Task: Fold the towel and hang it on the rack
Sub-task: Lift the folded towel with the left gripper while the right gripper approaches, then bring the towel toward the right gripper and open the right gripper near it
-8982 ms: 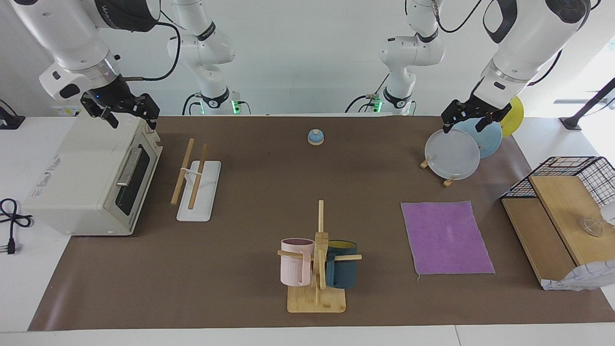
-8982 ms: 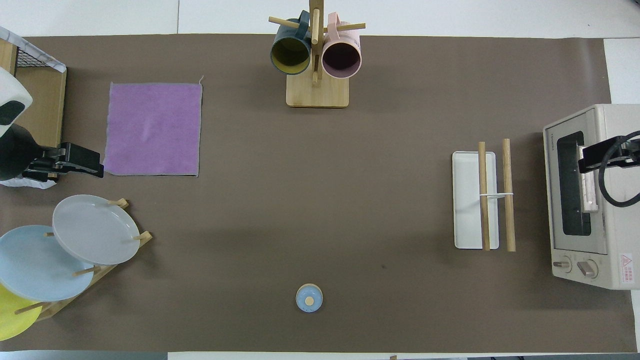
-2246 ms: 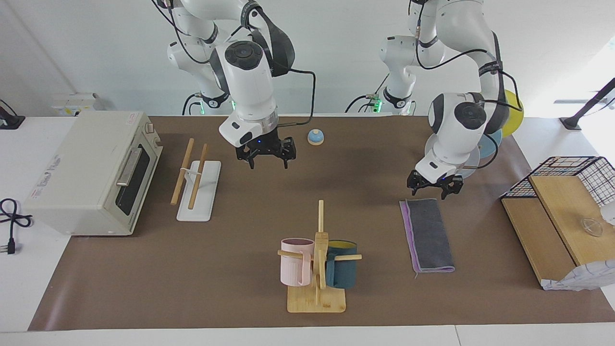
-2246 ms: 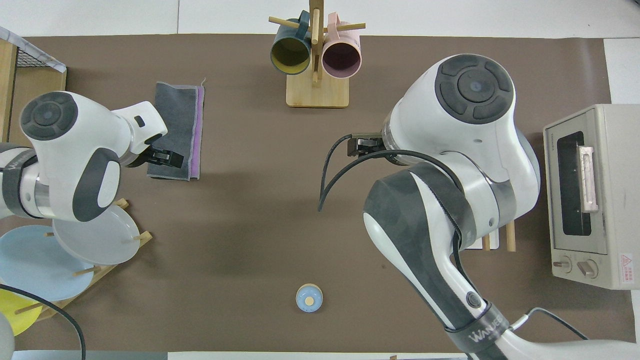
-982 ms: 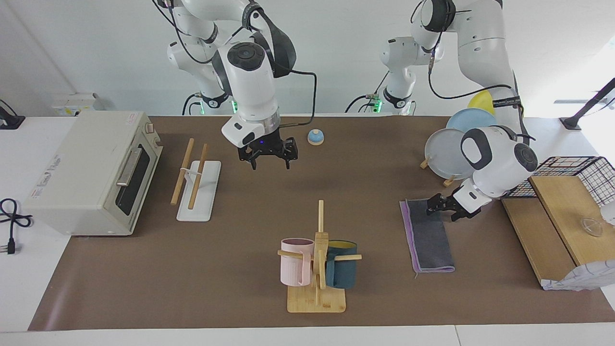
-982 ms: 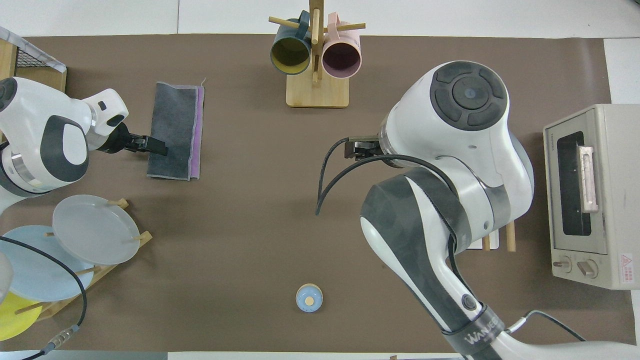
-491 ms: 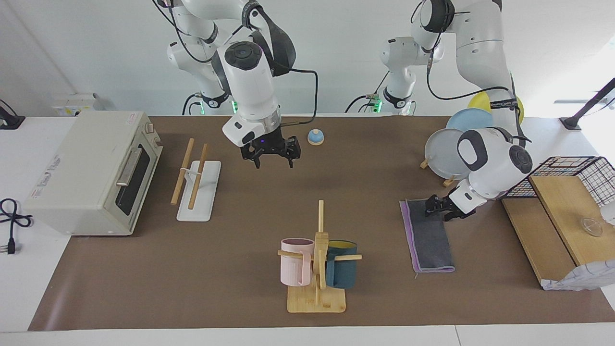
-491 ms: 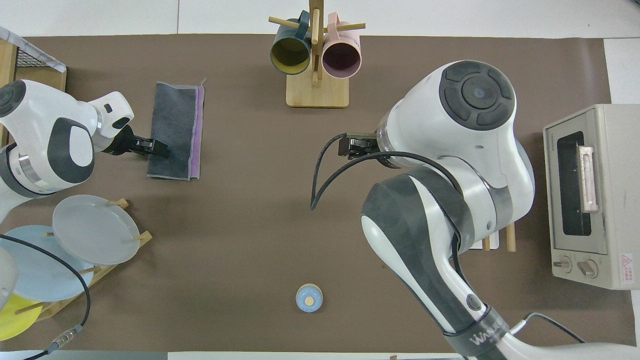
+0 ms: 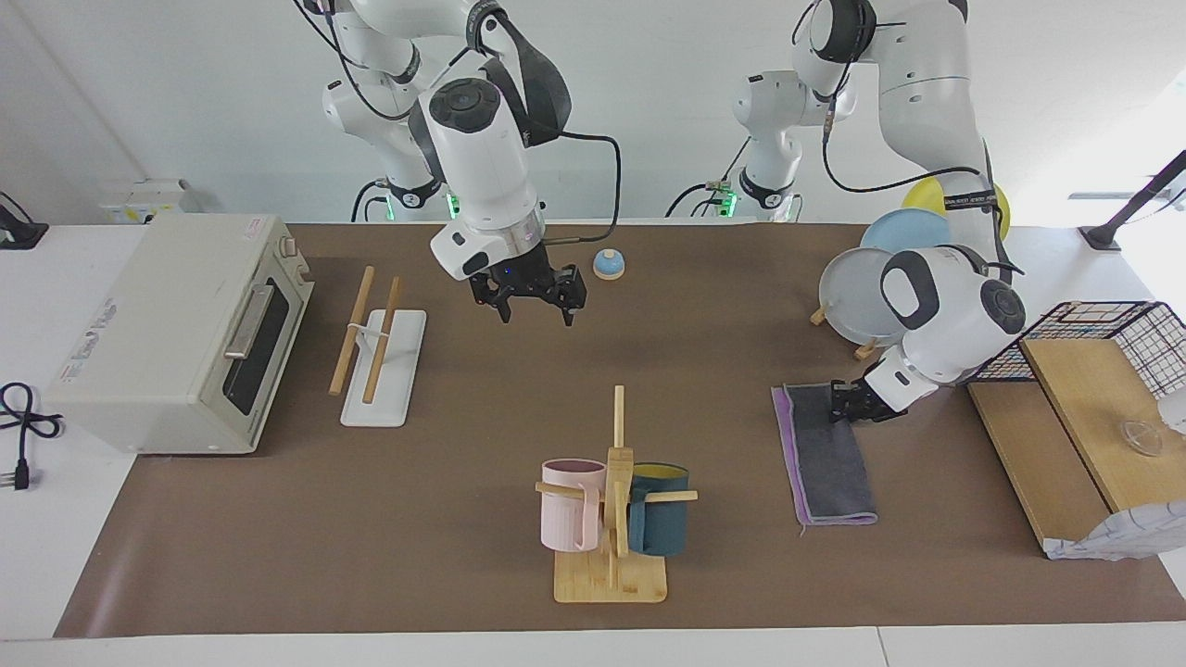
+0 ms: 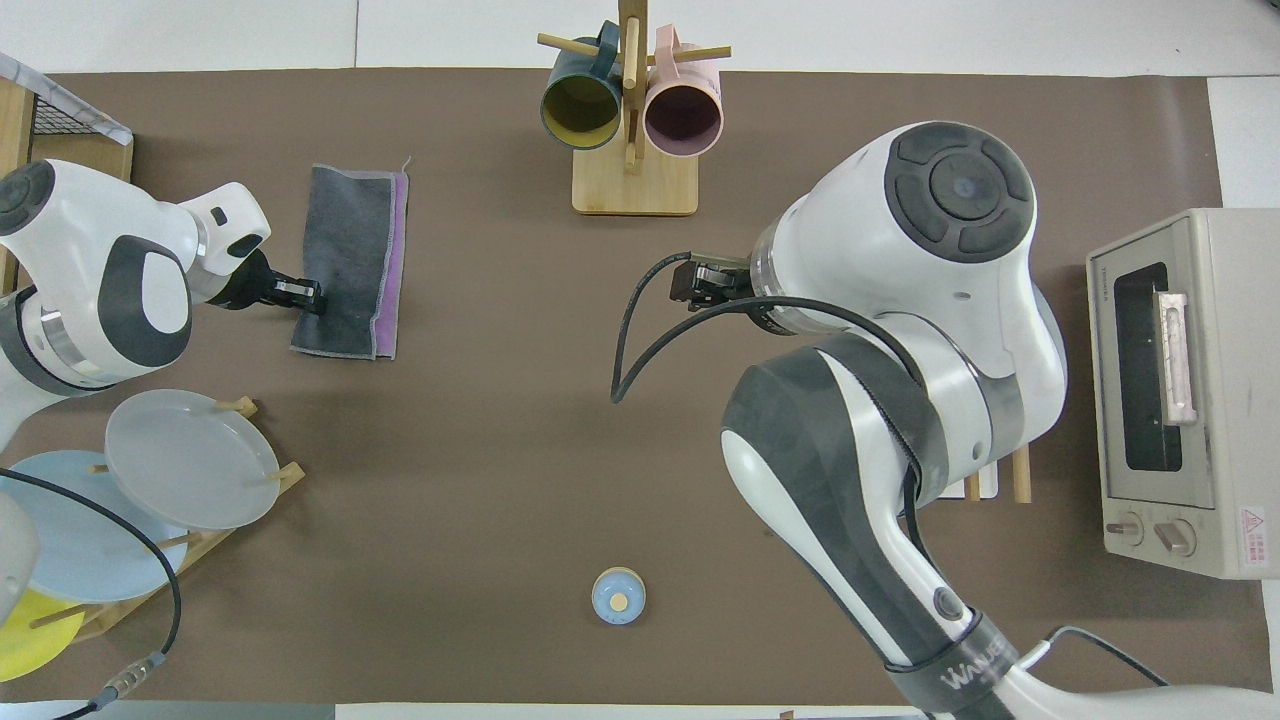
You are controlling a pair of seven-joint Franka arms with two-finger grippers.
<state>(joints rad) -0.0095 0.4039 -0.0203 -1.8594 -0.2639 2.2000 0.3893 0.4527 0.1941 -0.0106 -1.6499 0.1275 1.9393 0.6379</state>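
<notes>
Towel lies folded; left hand pinched on its edge. Right hand open, empty, waiting. Next: carry to rack.

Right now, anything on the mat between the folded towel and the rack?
Only the mug stand, set farther from the robots than a straight line from towel to rack. The right gripper hangs above that stretch; the facing view shows it.

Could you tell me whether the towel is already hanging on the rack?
No, the towel lies folded on the table near the left arm's end, while the rack stands bare beside the toaster oven.
</notes>
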